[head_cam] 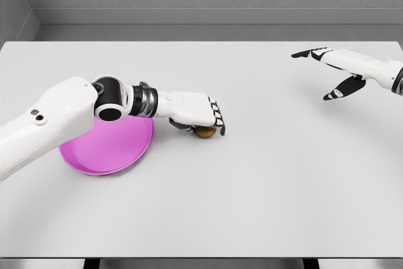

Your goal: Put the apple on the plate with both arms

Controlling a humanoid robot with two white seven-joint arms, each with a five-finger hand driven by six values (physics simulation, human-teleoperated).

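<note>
A: Status, big to small?

B: Grey table (264,193), pink plate (107,152) at near left, partly hidden under the left forearm. Left hand (198,113) just right of the plate, fingers curled down over the apple (205,131); apple apparently on the table, not lifted. Right hand (337,74) far right, well apart, fingers spread, holding nothing.

A: Step?

B: Looks like grasp stage, transfer not begun.

A: Next?

B: Probably firm grip, lift clear, carry left over the rim, set down on the plate.
</note>
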